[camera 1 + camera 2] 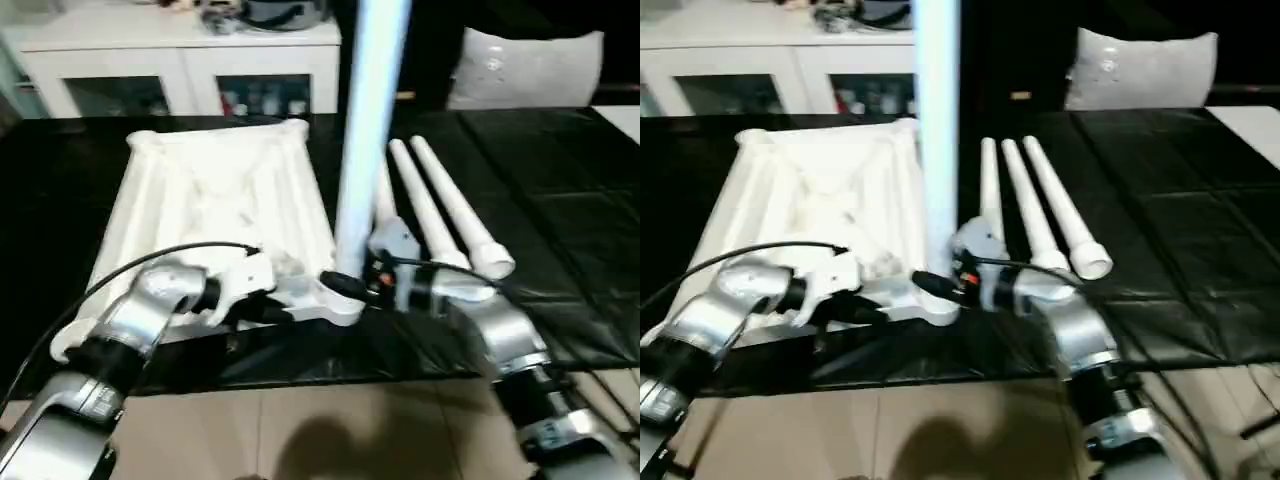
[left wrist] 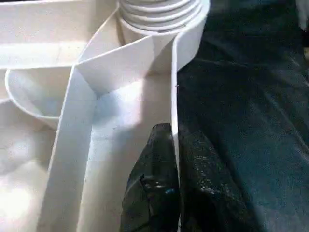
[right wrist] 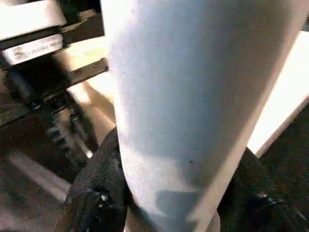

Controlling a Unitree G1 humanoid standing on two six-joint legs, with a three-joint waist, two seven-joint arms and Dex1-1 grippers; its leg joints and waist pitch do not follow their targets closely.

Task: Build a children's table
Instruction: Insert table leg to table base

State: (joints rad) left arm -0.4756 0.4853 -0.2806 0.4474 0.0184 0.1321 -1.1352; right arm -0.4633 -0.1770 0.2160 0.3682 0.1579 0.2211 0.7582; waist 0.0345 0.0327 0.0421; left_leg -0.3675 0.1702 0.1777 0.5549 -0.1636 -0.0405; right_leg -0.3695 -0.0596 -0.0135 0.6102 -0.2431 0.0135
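Observation:
The white tabletop lies upside down on the black table, ribbed underside up. One white leg stands upright in its near right corner socket. My right gripper is closed around the base of that leg, a black finger on each side. My left gripper is shut on the tabletop's near rim just left of that corner, its fingers pinching the thin wall. Three more legs lie side by side to the right of the tabletop.
A white cabinet with glass doors stands behind the table, and a grey cushion sits at the back right. The black table cover stretches to the right. The table's near edge meets a tan floor.

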